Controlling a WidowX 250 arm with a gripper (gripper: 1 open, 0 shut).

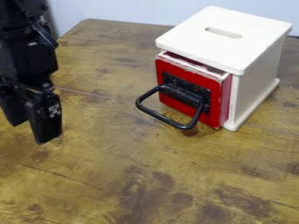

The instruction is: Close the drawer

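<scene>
One arm: black, at the left edge of the view, gripper [31, 118] pointing straight down over the table [140, 175].
End effector: two dark fingers [47, 121] hang side by side with a gap between them; jaws apart, nothing between them.
Height: fingertips look to be just above the wood; contact with it cannot be told.
Drawer [190, 90]: red front with black panel, set in the left-facing side of the white cabinet [233, 52], right of centre in the view.
Drawer state: front stands a little out from the cabinet face, tilted slightly, not flush.
Handle [167, 109]: large black loop, sticking out from the drawer front toward the lower left, its far end low near the table.
Cabinet top: white, with one narrow slot [225, 32].
Spacing: gripper well apart from the handle and drawer, bare wood between them.
Table: worn brown planks with dark stains; pale wall behind.
</scene>
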